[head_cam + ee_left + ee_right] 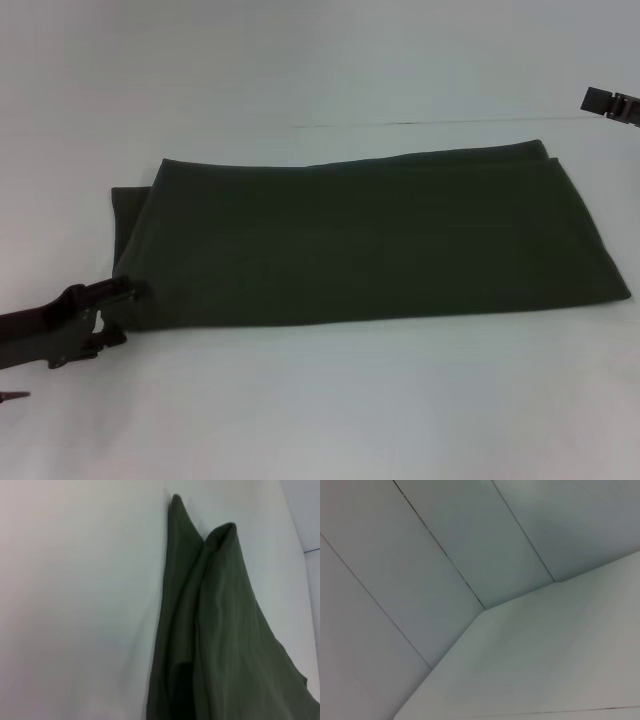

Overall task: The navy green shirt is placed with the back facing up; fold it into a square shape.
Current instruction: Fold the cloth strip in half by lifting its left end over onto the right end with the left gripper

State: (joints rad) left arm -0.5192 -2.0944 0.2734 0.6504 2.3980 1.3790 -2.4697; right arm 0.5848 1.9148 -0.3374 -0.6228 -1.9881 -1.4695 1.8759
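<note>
1. The shirt [360,240] is seen in the head view lying on the white table [320,410] as a long, wide band, already folded; layered edges are visible at its far right corner and at its left end.
2. Neckline and sleeves are not visible; they are taken to be hidden inside the fold or cannot be made out.
3. The left gripper [128,291] is seen at the shirt's near left corner, its tip touching the fabric edge. No cloth is pinched between the fingers: they are open.
4. The left arm is cut off by the left edge of the head view; only the gripper and a short length of arm are shown.
5. In the left wrist view only shirt [220,645], table and a strip of panelled wall are shown. Two fabric corners are seen peaked, with soft creases running along the cloth. The gripper's own fingers are not shown there.
6. The right gripper [610,103] is seen at the far right edge of the head view, raised, well apart from the shirt, and mostly cut off. Its finger state cannot be told.
7. In the right wrist view only a table corner [545,655] and panelled wall [445,540] are shown; no shirt.
</note>
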